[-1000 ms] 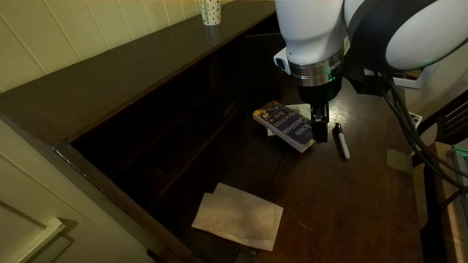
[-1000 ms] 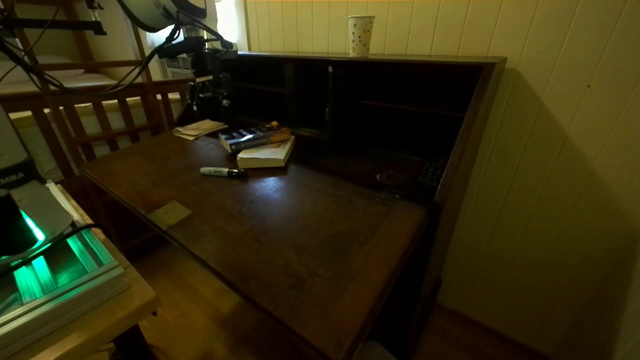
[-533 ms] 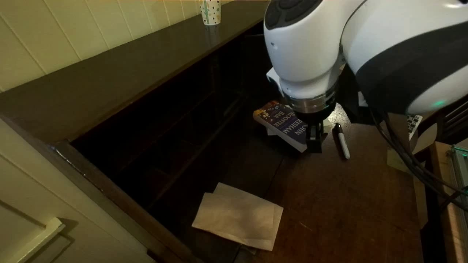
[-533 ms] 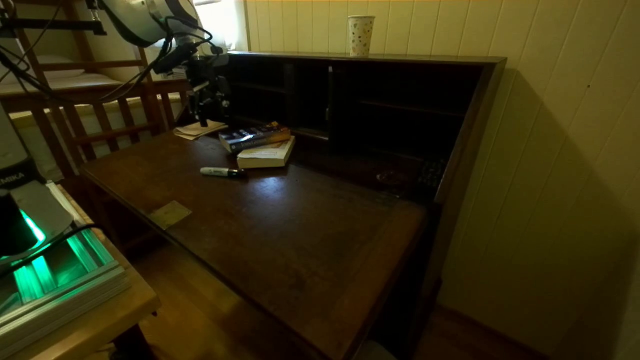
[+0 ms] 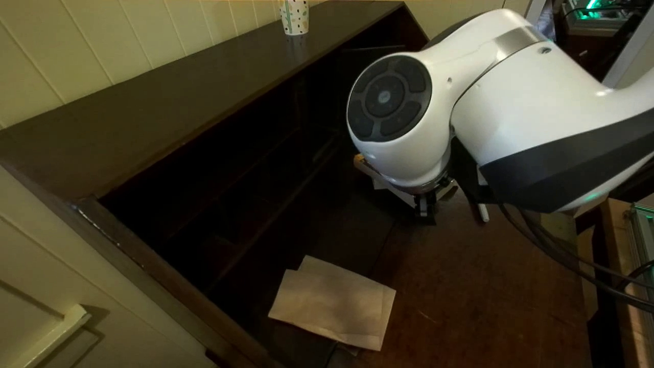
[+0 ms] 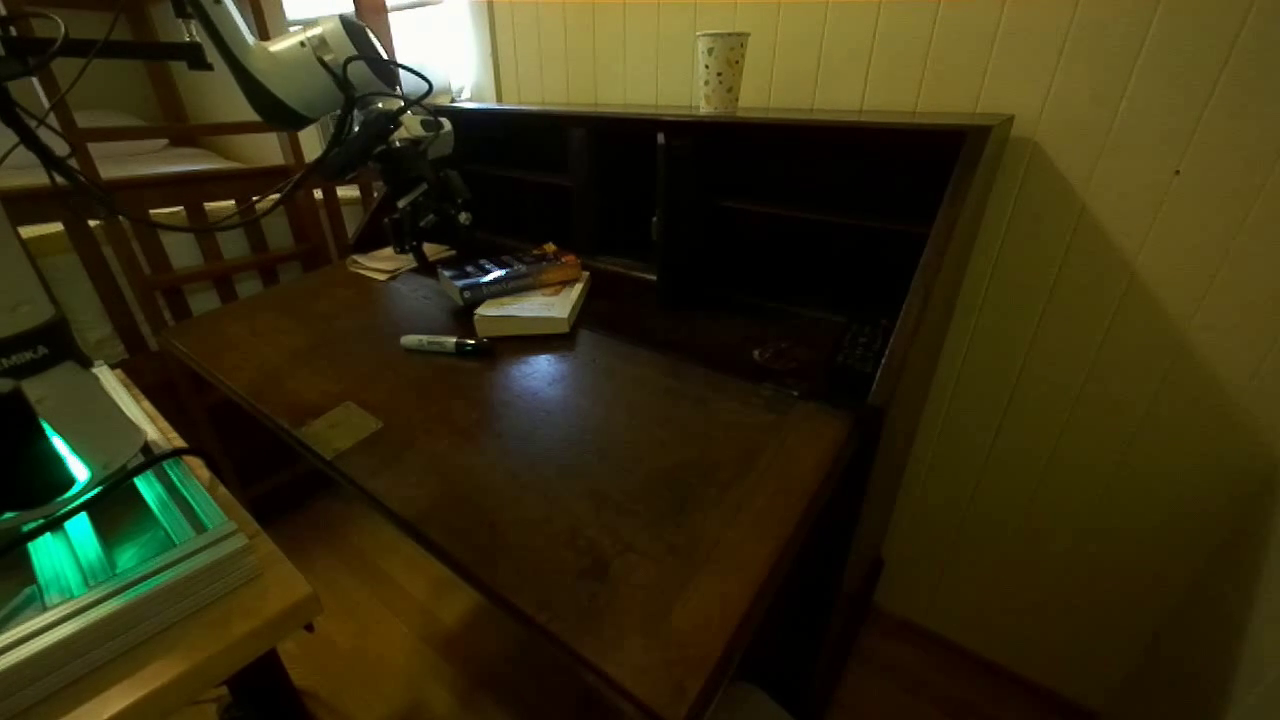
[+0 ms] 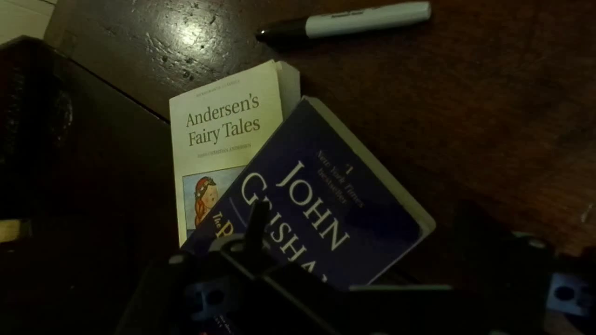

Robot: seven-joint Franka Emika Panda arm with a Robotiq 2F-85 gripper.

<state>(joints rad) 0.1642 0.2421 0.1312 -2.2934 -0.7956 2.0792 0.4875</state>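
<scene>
My spread, empty pincer (image 7: 365, 208) stands near the John Grisham paperback (image 7: 321, 190), a probably light, pliable, slick-covered volume askew atop Andersen's Fairy Tales (image 7: 223, 123) and best pinched at its overhanging end.

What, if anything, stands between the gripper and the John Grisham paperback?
Nothing visible. In the wrist view, only the gripper itself hides part of the John Grisham paperback; the Andersen's Fairy Tales paperback lies partly beneath it, and the permanent marker lies apart from both.
</scene>
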